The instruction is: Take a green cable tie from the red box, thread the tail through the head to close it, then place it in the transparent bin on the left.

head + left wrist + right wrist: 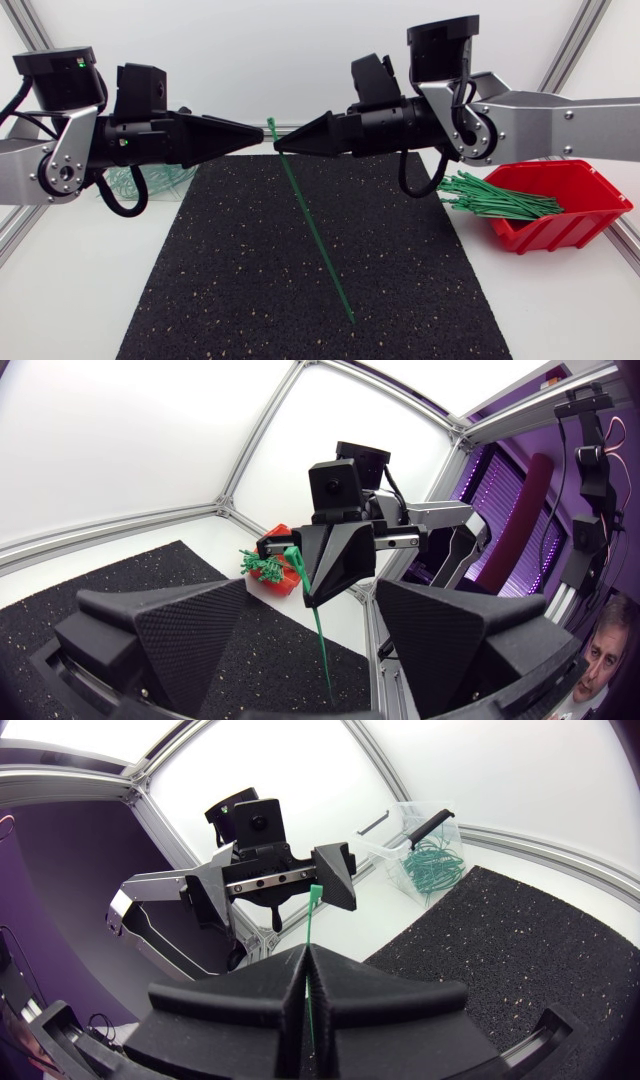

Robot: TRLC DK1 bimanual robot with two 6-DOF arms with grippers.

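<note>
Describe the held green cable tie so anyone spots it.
Over the black speckled mat, the left gripper and right gripper face each other. The green cable tie slants down from the right one's tips. Unlike the bundle in the red plastic box, it hangs alone.

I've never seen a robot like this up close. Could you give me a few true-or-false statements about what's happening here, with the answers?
1. The right gripper is clamped on a green cable tie. True.
2. The left gripper grips that tie too. False: its fingers stand open.
3. The tie is already closed into a loop. False: it hangs straight, tail down over the black mat.
4. The red box holds a bundle of green ties. True.
5. The transparent bin is empty. False: green loops lie in it.
</note>
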